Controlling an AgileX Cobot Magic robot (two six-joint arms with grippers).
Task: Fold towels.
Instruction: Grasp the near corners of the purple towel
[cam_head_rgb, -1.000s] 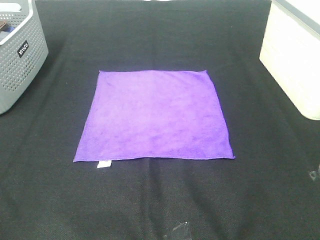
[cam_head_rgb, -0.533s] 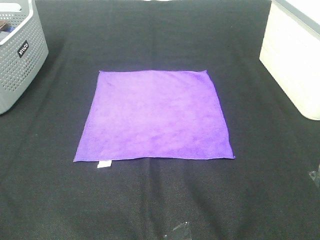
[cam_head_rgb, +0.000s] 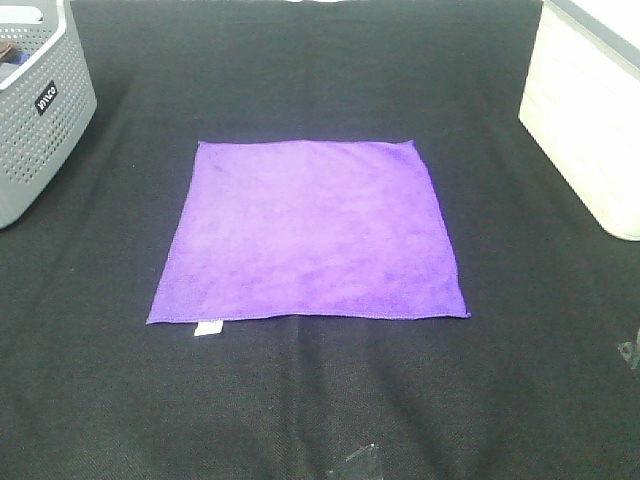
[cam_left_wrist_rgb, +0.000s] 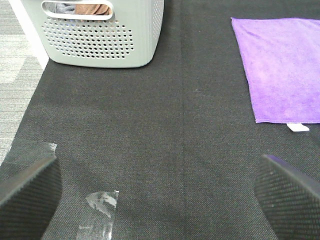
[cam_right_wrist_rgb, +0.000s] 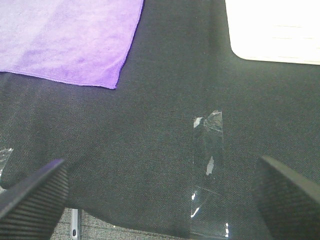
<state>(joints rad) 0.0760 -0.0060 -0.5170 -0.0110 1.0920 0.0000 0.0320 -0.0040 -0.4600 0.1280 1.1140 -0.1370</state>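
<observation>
1. Far left: the grey perforated basket stands on the table, well apart from the towel. The left wrist view shows cloth inside it, which I take to be further stock.
2. The left gripper is spread wide and holds nothing. It hangs above the table with the towel's tagged corner ahead of it. I judge this a ready posture for a corner pick.
3. Centre: the purple towel lies flat, fully spread and unfolded. Its white tag pokes out at the near left corner. Laid this way, it offers each arm one free near corner.
4. The right gripper is likewise wide and empty. It is high up, well to the right of the towel's near right corner, above a strip of clear tape.
5. Far right: the white container stands well apart from the towel.
6. Status: no fold has begun. I judge the first step to be grasping both near corners.
</observation>
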